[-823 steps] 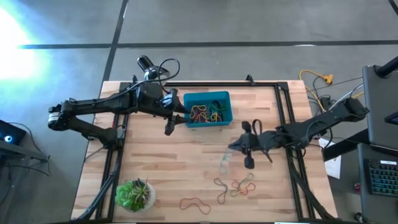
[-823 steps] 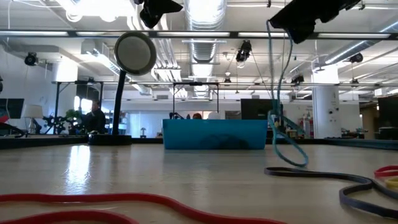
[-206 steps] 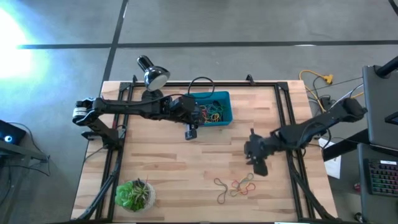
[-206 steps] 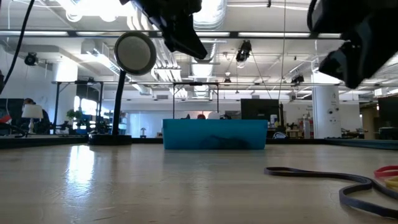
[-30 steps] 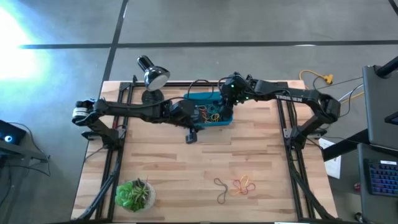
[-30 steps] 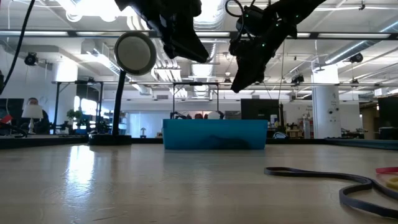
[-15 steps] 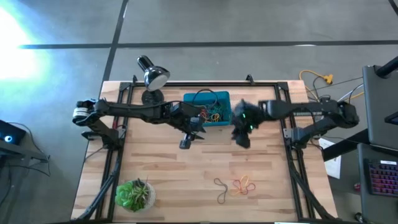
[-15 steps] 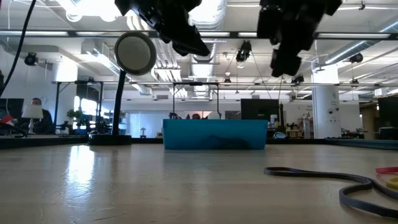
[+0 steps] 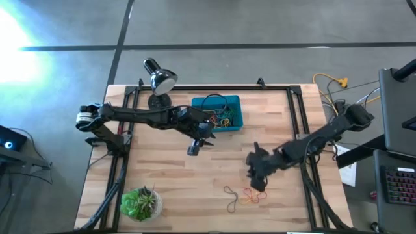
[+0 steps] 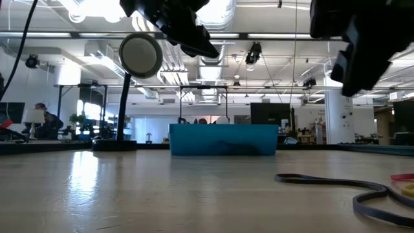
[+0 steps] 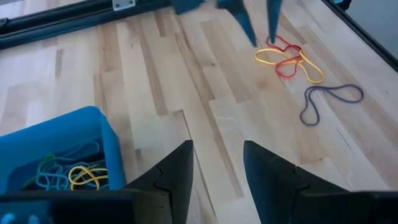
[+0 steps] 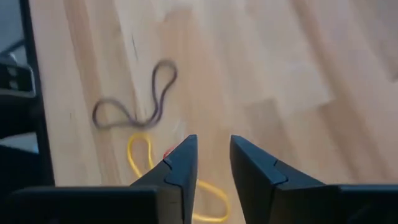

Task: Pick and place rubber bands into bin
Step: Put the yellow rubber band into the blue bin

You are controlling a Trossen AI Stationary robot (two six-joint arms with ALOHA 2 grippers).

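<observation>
Right gripper [image 9: 257, 174] parted, empty, poised above loose rubber bands [image 9: 246, 195], left gripper [image 9: 195, 145] parted, empty, at bin's [image 9: 234, 104] seven o'clock

Left tool [image 9: 194, 147] mid-table, fingers apart, empty; right tool [image 9: 257, 176] lower right, fingers narrowly parted.

Strong white glare burns the floor [image 9: 19, 39] at the upper left of the high view; ceiling lights [image 10: 97, 6] flare in the low view; the right wrist view is motion-blurred, the rubber bands [image 12: 134, 109] smeared
</observation>
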